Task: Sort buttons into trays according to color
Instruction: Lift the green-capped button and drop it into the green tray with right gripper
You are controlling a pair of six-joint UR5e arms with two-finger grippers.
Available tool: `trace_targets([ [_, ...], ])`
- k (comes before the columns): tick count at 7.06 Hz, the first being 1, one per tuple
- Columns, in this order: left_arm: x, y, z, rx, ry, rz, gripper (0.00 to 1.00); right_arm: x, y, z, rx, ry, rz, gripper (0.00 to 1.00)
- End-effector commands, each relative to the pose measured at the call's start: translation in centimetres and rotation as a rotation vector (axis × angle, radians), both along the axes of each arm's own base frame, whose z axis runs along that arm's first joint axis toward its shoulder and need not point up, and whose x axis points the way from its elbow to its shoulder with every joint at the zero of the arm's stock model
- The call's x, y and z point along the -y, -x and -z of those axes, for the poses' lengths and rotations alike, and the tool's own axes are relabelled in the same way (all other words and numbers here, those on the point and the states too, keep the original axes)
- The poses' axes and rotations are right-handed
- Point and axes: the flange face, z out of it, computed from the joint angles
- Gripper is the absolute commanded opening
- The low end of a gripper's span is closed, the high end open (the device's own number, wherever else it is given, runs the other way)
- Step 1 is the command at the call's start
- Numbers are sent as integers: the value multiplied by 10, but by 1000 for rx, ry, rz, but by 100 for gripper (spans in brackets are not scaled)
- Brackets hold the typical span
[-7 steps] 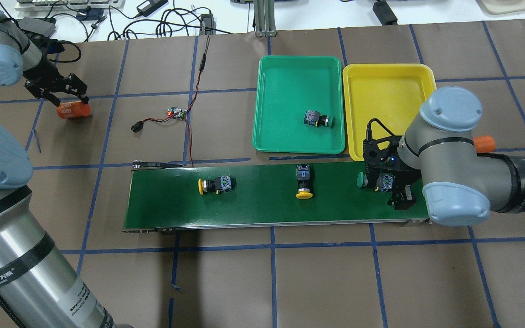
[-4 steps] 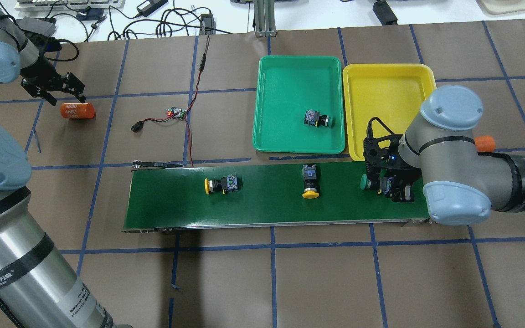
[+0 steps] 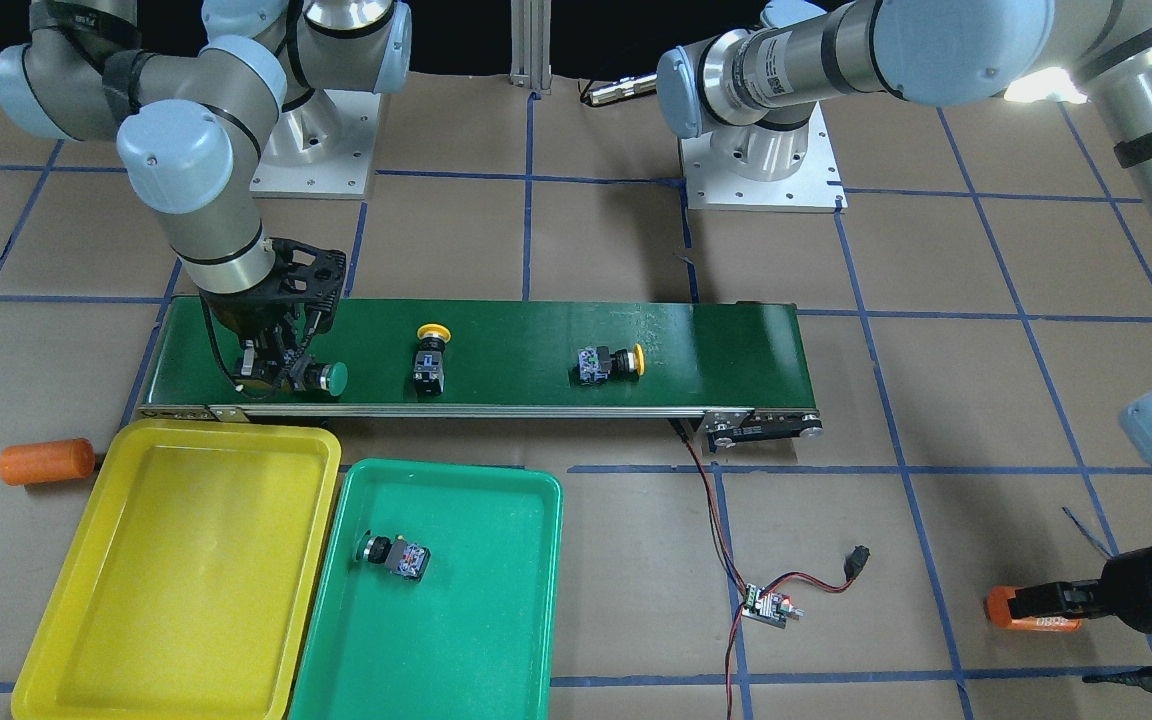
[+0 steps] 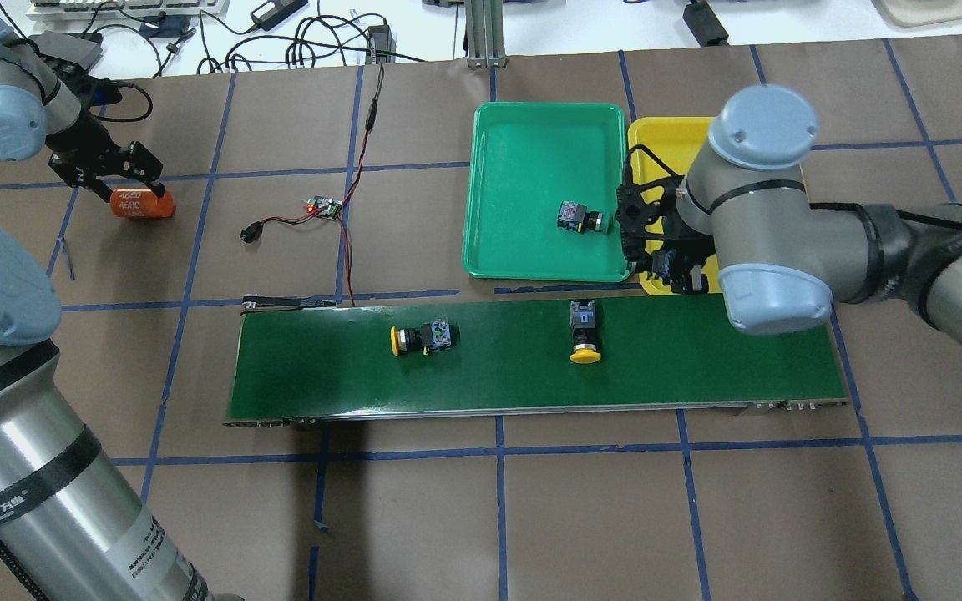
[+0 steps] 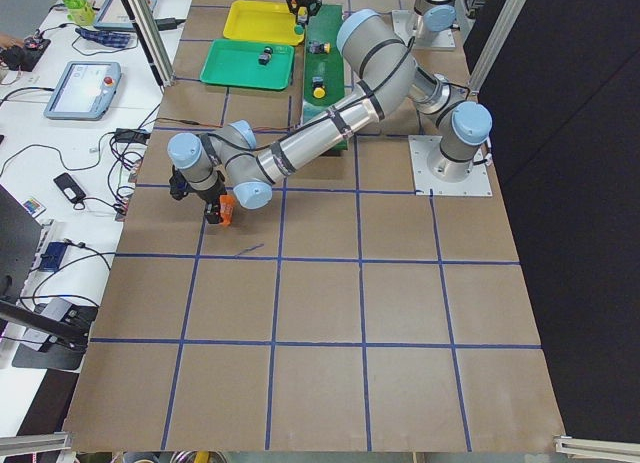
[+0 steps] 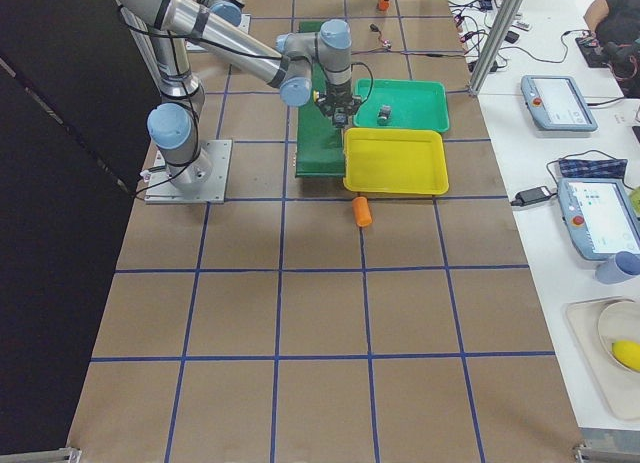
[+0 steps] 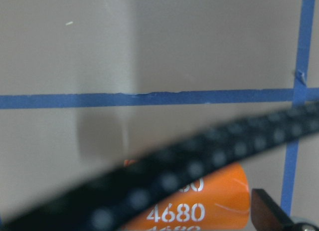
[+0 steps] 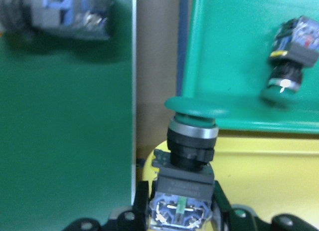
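The right gripper (image 8: 180,205) at 6 o'clock clamps the contact block of a green button (image 8: 188,141), cap toward 12 o'clock. Green tray (image 8: 234,66) at 2 o'clock contains a second green button (image 8: 291,51). Yellow tray (image 8: 269,176) at 4 o'clock. Conveyor belt (image 8: 65,121) at 9 o'clock carries a blurred button (image 8: 65,14) at 11 o'clock.

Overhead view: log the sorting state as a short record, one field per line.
right gripper: shut on the held green button, over the yellow tray's corner next to the green tray
green tray: one sorted green button lying inside
yellow tray: no button in it
conveyor belt: carries the left yellow button and the middle yellow button
left gripper: open, at the orange cylinder
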Motion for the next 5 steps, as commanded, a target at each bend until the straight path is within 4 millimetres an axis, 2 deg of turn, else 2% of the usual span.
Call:
trace_targets([
  [1, -6, 3, 15, -16, -25, -2, 100, 63, -45, 12, 22, 20, 25, 0],
  [2, -6, 2, 13, -13, -21, 4, 78, 70, -46, 20, 23, 0, 58, 1],
  [3, -6, 1, 8, 3, -17, 13, 18, 69, -46, 23, 21, -6, 43, 37],
  [4, -5, 8, -8, 13, 2, 19, 1, 67, -46, 27, 20, -32, 41, 70],
  [5, -10, 35, -32, 15, 0, 39, 0, 64, -44, 28, 17, -64, 40, 83],
])
